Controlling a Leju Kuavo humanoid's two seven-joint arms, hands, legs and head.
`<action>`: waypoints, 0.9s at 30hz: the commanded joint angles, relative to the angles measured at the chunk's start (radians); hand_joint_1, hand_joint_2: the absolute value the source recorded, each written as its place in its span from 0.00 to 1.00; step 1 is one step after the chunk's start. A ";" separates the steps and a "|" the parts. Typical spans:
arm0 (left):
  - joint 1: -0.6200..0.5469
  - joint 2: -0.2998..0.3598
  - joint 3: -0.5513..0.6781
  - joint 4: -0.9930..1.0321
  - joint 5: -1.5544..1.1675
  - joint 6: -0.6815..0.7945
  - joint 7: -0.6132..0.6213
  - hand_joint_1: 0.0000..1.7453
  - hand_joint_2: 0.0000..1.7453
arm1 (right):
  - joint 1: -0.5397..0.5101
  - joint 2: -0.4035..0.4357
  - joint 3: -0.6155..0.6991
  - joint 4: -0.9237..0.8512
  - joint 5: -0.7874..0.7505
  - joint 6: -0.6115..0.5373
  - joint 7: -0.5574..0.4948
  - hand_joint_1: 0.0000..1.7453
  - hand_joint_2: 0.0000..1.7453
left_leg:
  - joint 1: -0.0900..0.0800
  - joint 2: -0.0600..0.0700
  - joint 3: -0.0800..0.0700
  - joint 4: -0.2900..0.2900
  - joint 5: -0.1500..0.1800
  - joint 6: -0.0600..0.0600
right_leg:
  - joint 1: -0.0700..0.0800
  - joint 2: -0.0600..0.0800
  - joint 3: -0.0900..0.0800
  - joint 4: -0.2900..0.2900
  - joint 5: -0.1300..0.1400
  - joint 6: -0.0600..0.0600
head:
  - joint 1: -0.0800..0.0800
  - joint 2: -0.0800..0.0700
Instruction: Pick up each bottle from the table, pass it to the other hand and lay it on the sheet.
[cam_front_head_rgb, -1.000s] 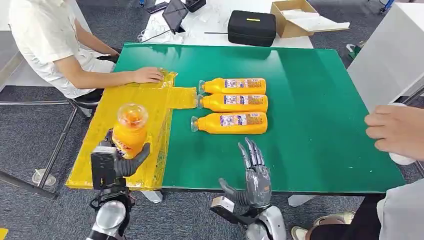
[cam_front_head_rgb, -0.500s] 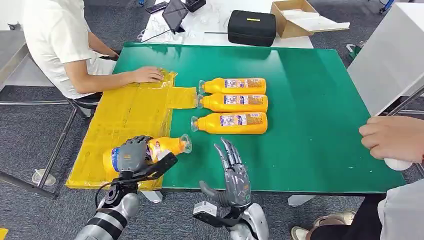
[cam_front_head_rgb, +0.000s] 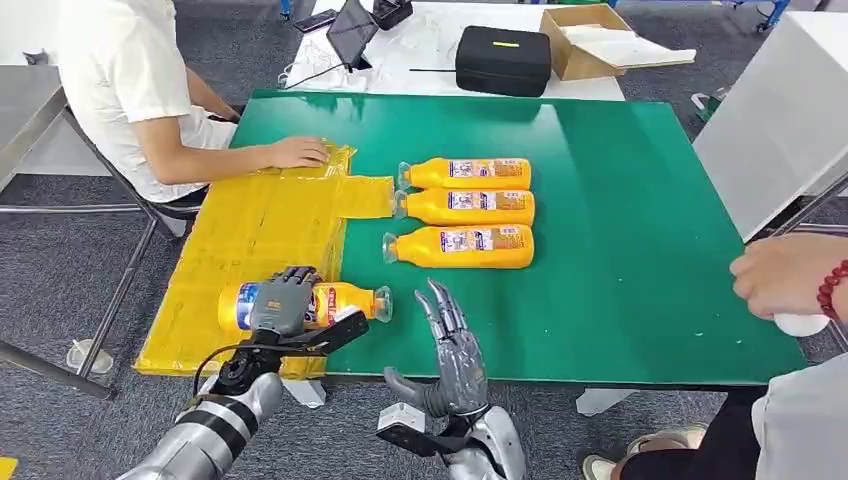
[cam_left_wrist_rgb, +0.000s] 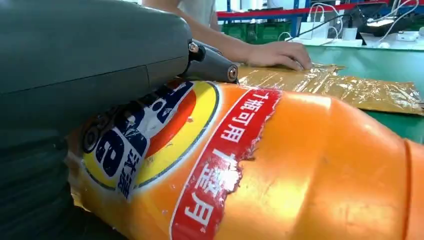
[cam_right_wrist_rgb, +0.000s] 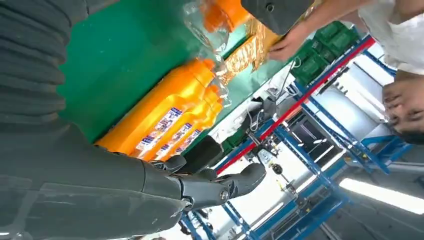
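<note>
The room is bright and evenly lit from overhead. The green tabletop (cam_front_head_rgb: 620, 200) carries a pale sheen toward its far edge, and the 3 bottles (cam_front_head_rgb: 465, 206) lying at its middle cast only thin, soft shadows. The yellow sheet (cam_front_head_rgb: 255, 230) glints where it crinkles near the left edge. The head view is sharp, with slight bending of straight lines toward its corners. In the left wrist view the held bottle (cam_left_wrist_rgb: 280, 165) shows broad soft highlights on its orange plastic; the left hand (cam_left_wrist_rgb: 75, 75) close to the lens is dark and soft. In the right wrist view a ceiling strip light (cam_right_wrist_rgb: 385, 192) blows out white, and the right hand (cam_right_wrist_rgb: 100, 185) is shadowed.
</note>
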 joint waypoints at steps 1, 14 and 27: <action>-0.023 0.029 -0.037 0.113 0.016 -0.076 -0.034 0.11 1.00 | -0.046 -0.032 0.031 0.084 -0.008 0.000 -0.001 0.00 1.00 | 0.001 0.003 0.002 -0.001 0.000 0.000 | 0.001 0.004 0.001 -0.001 0.001 -0.002 | 0.000 0.000; -0.066 0.064 -0.035 0.168 0.131 -0.371 -0.275 0.00 1.00 | -0.098 -0.048 0.082 0.134 -0.069 0.000 -0.001 0.00 1.00 | 0.000 0.000 0.004 -0.002 0.003 0.000 | 0.000 0.001 0.004 -0.001 0.002 0.000 | 0.000 0.000; -0.081 0.095 -0.046 0.167 0.200 -0.542 -0.360 0.00 1.00 | -0.130 -0.058 0.129 0.176 -0.098 0.000 -0.001 0.00 1.00 | -0.001 -0.004 0.007 -0.002 0.004 0.001 | -0.001 -0.004 0.008 -0.001 0.002 -0.002 | 0.000 0.000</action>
